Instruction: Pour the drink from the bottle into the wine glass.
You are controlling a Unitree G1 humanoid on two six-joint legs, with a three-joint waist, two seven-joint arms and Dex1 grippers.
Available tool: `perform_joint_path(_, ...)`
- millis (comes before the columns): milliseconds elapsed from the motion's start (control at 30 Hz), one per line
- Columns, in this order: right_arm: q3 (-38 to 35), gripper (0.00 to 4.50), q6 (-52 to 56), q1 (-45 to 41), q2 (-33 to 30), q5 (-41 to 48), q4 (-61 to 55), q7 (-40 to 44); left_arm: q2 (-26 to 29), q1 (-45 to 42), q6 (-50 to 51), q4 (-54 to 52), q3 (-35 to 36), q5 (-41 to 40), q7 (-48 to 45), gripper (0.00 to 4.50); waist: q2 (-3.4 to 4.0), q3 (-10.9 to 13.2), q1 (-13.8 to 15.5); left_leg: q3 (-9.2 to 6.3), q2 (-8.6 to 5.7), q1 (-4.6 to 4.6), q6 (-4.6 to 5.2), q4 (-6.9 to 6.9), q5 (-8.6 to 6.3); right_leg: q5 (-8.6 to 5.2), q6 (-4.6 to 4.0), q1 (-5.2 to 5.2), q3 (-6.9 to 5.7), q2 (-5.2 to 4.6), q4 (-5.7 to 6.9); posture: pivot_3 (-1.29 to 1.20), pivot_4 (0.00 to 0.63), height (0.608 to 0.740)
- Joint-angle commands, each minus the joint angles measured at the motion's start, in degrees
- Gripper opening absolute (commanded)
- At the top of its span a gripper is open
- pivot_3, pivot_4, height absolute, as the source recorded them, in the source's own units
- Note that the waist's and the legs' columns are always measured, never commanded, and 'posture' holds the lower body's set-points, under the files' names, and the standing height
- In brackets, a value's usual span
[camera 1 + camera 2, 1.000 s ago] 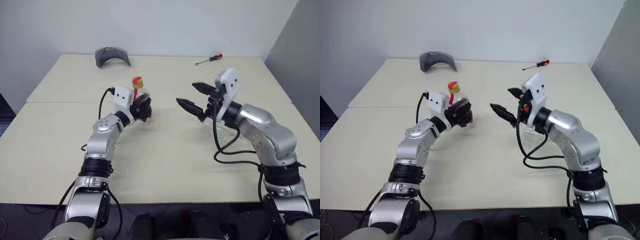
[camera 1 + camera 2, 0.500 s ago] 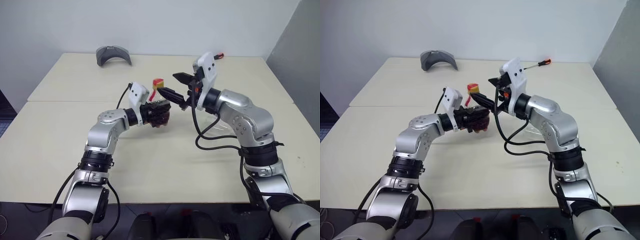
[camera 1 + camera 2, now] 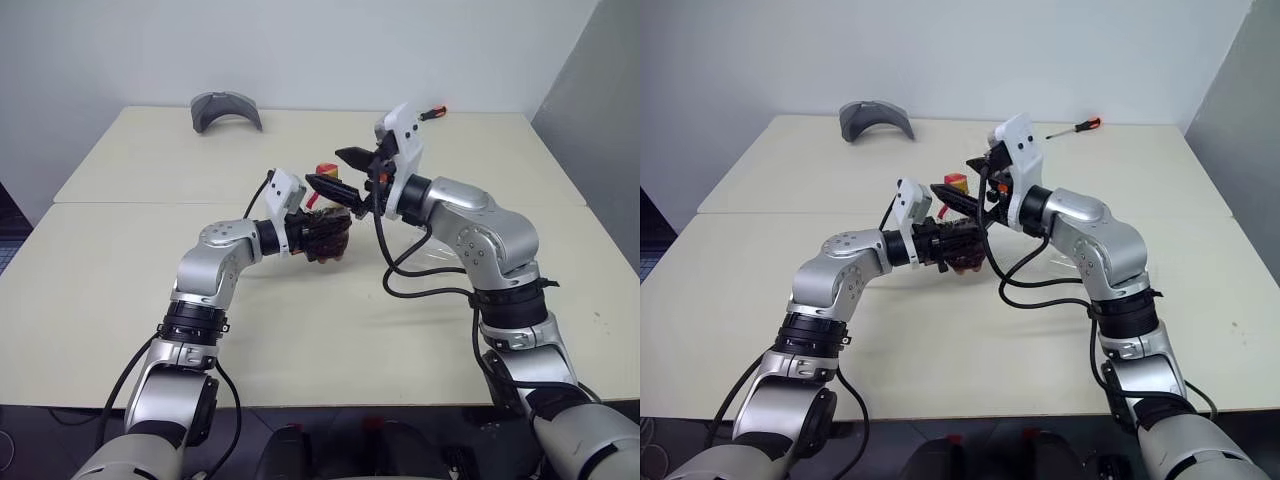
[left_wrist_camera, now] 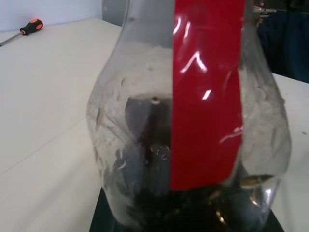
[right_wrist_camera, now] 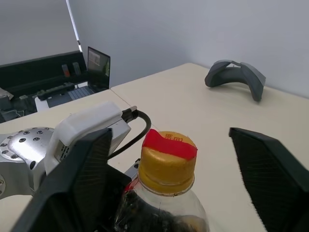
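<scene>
My left gripper (image 3: 322, 236) is shut on the body of the bottle (image 3: 324, 225), a squat clear one held upright above the table's middle. Its red label strip (image 4: 207, 96) faces the left wrist camera. The dark drink (image 4: 193, 212) lies in its lower part. The yellow cap with a red band (image 5: 168, 153) stands between the two fingers of my right gripper (image 3: 336, 172), which is open and reaches in level from the right, its fingers clear of the cap. A faint clear shape on the table under my right forearm looks like the wine glass (image 3: 440, 262).
A grey curved object (image 3: 226, 108) lies at the table's back left. An orange-handled screwdriver (image 3: 430, 113) lies at the back right. A desk with a laptop (image 5: 97, 62) stands beyond the table's left side. Black cables hang from both wrists.
My left gripper carried the bottle to the right, toward the middle. My right gripper swung left and now straddles the cap, with its fingers a little closer together.
</scene>
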Motion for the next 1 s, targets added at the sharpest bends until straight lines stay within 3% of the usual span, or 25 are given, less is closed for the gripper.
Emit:
perform_joint_path(33, -1.5, 2.83, 0.1, -1.4, 0.3, 1.5, -2.0, 0.7, 0.4, -1.7, -1.3, -2.4, 0.0, -0.8, -1.4, 0.97, 0.00, 0.0, 0.0, 0.00, 0.00, -0.01, 0.00, 0.00, 0.00, 0.00, 0.00, 0.00, 0.00, 0.00, 0.00, 0.00, 0.150, 0.740)
perform_joint_path(200, -3.1, 1.19, 2.0, -1.7, 0.8, 3.1, -1.1, 0.2, 0.7, -0.8, -1.3, -3.2, -0.4, -0.8, -2.1, 0.96, 0.01, 0.0, 0.0, 0.00, 0.00, 0.00, 0.00, 0.00, 0.00, 0.00, 0.00, -0.01, 0.00, 0.00, 0.00, 0.00, 0.150, 0.740)
perform_joint_path(533, -5.2, 1.20, 5.9, -2.4, -0.3, 9.4, -1.3, 6.5, 2.3, 0.0, -1.5, -7.3, -0.2, -1.6, -3.1, 0.95, 0.04, 0.0, 0.0, 0.00, 0.00, -0.03, 0.04, 0.00, -0.02, 0.00, 0.00, -0.04, 0.01, 0.00, 0.00, 0.00, 0.150, 0.740)
perform_joint_path(800, -1.4, 1.20, -0.7, -1.3, -7.0, 11.6, -2.5, 26.9, 5.8, 5.4, 2.8, -23.3, 0.6, -7.6, -5.6, 0.95, 0.22, 0.2, 0.0, -0.01, 0.00, -0.04, 0.23, -0.01, -0.13, 0.00, 0.00, -0.04, 0.02, 0.00, -0.01, 0.00, 0.150, 0.740)
perform_joint_path(1000, 2.4, 1.20, -5.3, -1.8, -9.1, 10.8, -2.8, 36.7, 6.5, 6.6, 7.4, -31.5, 0.4, -12.6, -4.7, 0.93, 0.27, 0.3, 0.0, -0.04, 0.00, -0.02, 0.25, 0.00, -0.14, 0.00, 0.00, -0.02, 0.01, 0.00, 0.01, 0.00, 0.150, 0.740)
